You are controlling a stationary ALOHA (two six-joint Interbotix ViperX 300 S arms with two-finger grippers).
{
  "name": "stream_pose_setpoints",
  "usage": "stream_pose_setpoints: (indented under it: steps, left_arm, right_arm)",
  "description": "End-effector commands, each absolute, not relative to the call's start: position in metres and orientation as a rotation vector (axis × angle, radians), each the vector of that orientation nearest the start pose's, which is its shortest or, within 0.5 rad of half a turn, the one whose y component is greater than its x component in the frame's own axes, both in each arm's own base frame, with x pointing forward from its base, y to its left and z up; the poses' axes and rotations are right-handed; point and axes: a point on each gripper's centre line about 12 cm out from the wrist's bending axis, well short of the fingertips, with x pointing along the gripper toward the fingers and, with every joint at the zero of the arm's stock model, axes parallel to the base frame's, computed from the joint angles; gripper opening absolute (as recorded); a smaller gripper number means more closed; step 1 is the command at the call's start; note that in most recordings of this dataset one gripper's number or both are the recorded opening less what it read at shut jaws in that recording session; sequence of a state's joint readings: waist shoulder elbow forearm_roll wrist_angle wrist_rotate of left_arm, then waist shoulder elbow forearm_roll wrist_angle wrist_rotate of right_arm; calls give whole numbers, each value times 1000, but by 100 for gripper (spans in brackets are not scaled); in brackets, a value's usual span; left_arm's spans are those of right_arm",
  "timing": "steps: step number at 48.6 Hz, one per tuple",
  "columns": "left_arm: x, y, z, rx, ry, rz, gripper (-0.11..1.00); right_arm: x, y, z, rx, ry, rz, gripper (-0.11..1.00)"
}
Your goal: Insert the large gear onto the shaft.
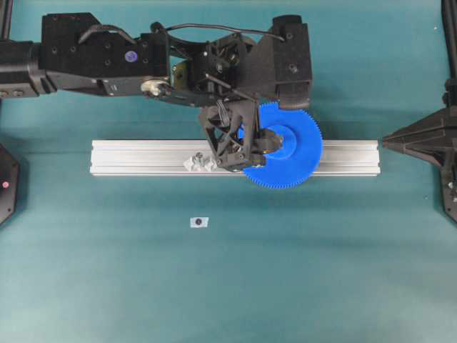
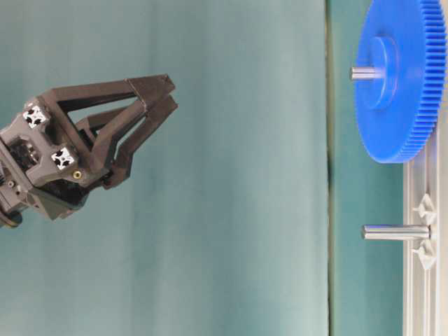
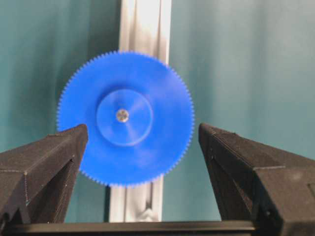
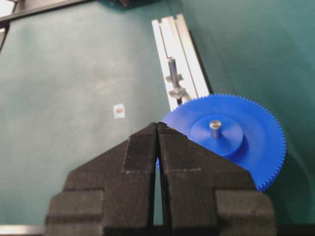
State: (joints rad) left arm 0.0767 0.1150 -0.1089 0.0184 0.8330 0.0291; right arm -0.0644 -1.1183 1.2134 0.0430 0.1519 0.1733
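The large gear lies flat on the aluminium rail. The shaft's pale metal tip pokes through its hub hole, also in the right wrist view and the table-level view. My left gripper hangs well above the gear, open and empty, fingers apart on either side of it. It also shows in the table-level view. My right gripper is shut and empty, pointing at the gear's rim from the rail's right end.
A second bare pin on a clear two-winged base stands on the rail left of the gear. A small white tag with a dark centre lies on the green mat in front of the rail.
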Motion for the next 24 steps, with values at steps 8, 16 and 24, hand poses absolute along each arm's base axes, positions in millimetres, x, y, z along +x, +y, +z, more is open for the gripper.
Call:
stream_pose_setpoints:
  steps: [8, 16, 24]
  left_arm:
    - [470, 35, 346, 18, 799, 64, 87]
    - [470, 36, 345, 17, 801, 65, 87]
    - [470, 35, 345, 18, 802, 64, 87]
  right_arm:
    - [171, -10, 258, 232, 229, -84, 4]
    - [171, -11, 259, 232, 227, -86, 4]
    - [171, -10, 259, 232, 227, -84, 4]
